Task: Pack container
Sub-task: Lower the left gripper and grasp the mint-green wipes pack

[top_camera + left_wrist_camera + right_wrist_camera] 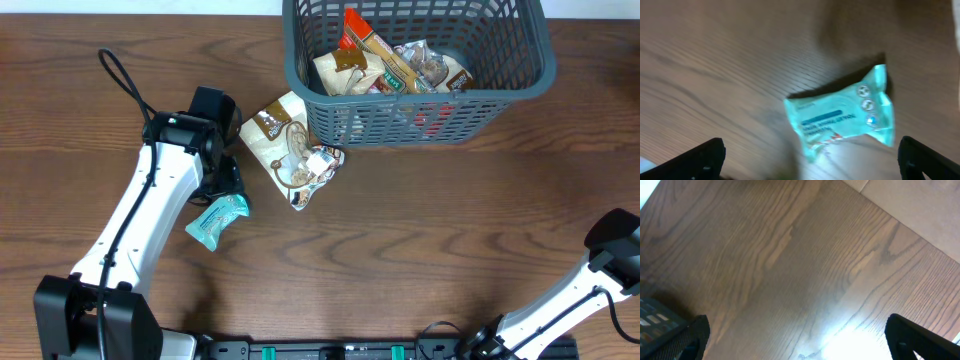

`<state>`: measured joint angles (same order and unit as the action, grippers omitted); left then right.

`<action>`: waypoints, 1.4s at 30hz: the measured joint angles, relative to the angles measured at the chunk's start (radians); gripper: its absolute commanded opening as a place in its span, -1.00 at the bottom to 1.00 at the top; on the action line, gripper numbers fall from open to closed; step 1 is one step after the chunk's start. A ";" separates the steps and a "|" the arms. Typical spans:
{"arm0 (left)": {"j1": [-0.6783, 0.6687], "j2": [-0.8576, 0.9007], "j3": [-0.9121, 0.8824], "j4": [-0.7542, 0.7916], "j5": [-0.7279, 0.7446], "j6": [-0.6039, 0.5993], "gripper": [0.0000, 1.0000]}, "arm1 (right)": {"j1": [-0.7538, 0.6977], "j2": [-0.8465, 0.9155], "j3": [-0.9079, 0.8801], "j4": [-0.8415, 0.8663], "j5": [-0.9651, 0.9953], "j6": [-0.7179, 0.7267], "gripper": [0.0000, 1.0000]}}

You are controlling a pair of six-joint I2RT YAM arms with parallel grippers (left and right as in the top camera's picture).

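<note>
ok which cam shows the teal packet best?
Left wrist: the teal packet fills mid-frame, flat on the table, its print visible though blurred. Overhead shows it small, beside the left arm, outside the container. Right wrist shows none of it, just table wood and part of the container.

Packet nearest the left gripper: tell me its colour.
The packet is teal, clearest in the left wrist view.

Reaches forward with the left arm (pixel 150 215), fingers (pixel 700 159) spread wide, empty. Holds the right arm (pixel 560 300) back, fingers (pixel 922 340) equally wide.

container (pixel 470 118) holding packets (pixel 385 65), teal packet (pixel 215 222) outside
</note>
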<state>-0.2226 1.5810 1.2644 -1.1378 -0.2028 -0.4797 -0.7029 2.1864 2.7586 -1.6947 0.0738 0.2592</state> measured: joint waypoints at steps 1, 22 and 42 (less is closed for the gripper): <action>0.000 0.000 0.000 -0.004 0.021 -0.056 0.98 | 0.000 0.000 0.000 0.000 0.000 0.000 0.99; -0.002 0.013 -0.002 0.046 0.356 -1.403 0.97 | 0.000 0.000 0.000 0.000 0.000 0.000 0.98; 0.160 0.185 -0.182 0.179 0.369 -1.544 0.97 | 0.000 0.000 0.000 0.000 0.000 0.000 0.98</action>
<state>-0.0624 1.7657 1.0828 -0.9592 0.1665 -2.0239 -0.7029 2.1864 2.7586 -1.6947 0.0738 0.2592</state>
